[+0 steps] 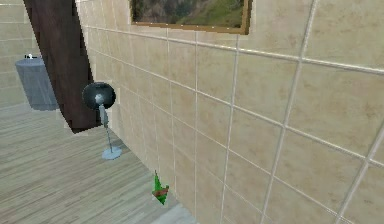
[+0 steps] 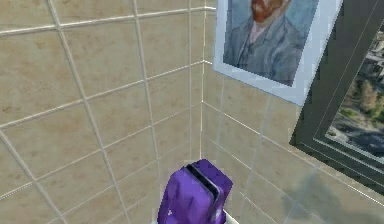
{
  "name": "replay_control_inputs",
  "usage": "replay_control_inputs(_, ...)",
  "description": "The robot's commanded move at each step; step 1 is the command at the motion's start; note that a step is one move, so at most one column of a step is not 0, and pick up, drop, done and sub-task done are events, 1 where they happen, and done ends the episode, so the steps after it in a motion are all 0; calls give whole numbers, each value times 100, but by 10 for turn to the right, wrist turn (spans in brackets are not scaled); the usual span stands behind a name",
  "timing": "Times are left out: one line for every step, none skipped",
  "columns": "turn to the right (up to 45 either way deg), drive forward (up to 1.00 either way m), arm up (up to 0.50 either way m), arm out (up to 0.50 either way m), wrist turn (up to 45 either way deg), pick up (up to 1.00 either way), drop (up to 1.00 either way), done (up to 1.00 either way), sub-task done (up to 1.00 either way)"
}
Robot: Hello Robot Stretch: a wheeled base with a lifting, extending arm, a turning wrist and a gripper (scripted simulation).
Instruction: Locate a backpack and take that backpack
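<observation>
Ahead, the forward view has a tiled wall (image 1: 280,110) across the frame's right, with a framed painting (image 1: 190,12) at the top middle. A grey bin (image 1: 37,82) stands at the left edge, and a dark round-headed fan (image 1: 100,97) on a thin stand is left of centre. A small green thing (image 1: 158,189) lies on the wooden floor (image 1: 50,170) near the bottom middle.

Next, in the arm side view, the purple backpack (image 2: 197,197) sits upright at the bottom middle of the frame, in the corner where two tiled walls meet. A dark line runs along its top. A portrait (image 2: 268,40) hangs at the upper right, and a dark-framed picture (image 2: 350,100) is at the right edge.

The backpack looks soft and fairly light, likely to sag and fold when lifted. Its smooth fabric may slip, so the top ridge, where a loop or strap would sit, seems the best hold. Whether the claw is apart or together cannot be told, nor where the backpack lies relative to it.
</observation>
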Motion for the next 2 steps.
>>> replay_control_inputs(0, 0, 10, 0, 0, 0, 0, 0, 0)
replay_control_inputs(0, 0, 0, 0, 0, 0, 0, 100, 0)
